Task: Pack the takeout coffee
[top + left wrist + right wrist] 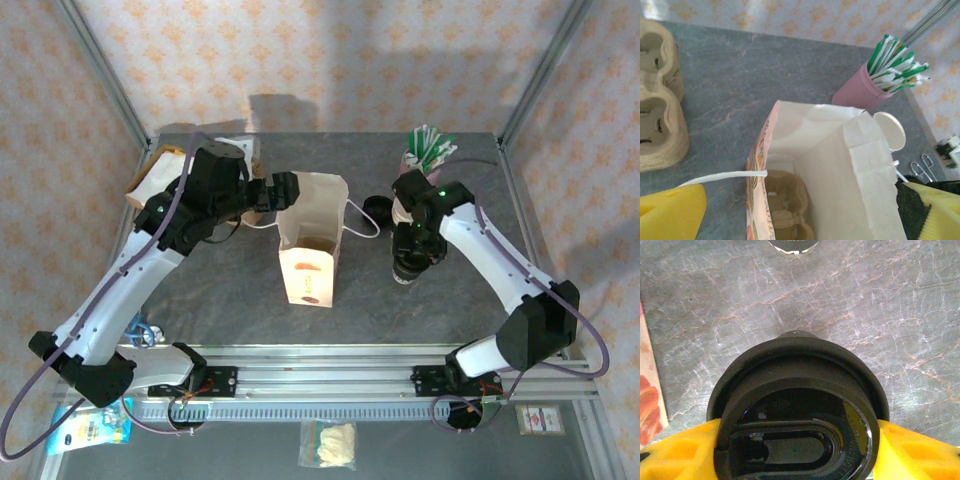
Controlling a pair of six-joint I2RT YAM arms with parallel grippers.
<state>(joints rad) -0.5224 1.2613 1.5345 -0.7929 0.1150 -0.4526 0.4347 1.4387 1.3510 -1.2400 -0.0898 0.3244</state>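
Left arm stretched far and rightward from its near-left base, left hand at the far-left rim of the paper bag; in the wrist view its yellow fingers stand wide apart, one either side of the bag's open mouth. Right arm folded back from the near-right base, right hand pointing down just right of the bag, fingers clamped on the takeout coffee at the lid's sides. Cup body hidden beneath lid and hand; cannot tell whether it stands on the table or hangs above it. Lid glossy black plastic, round, raised rim, oval recess, cut off at the frame's near edge. Bag of creased white paper, printed front; thin white string handle runs up to one finger, contact unclear. Moulded pulp carrier in the bag's bottom, partly hidden by the wall. Table grey, veined like stone
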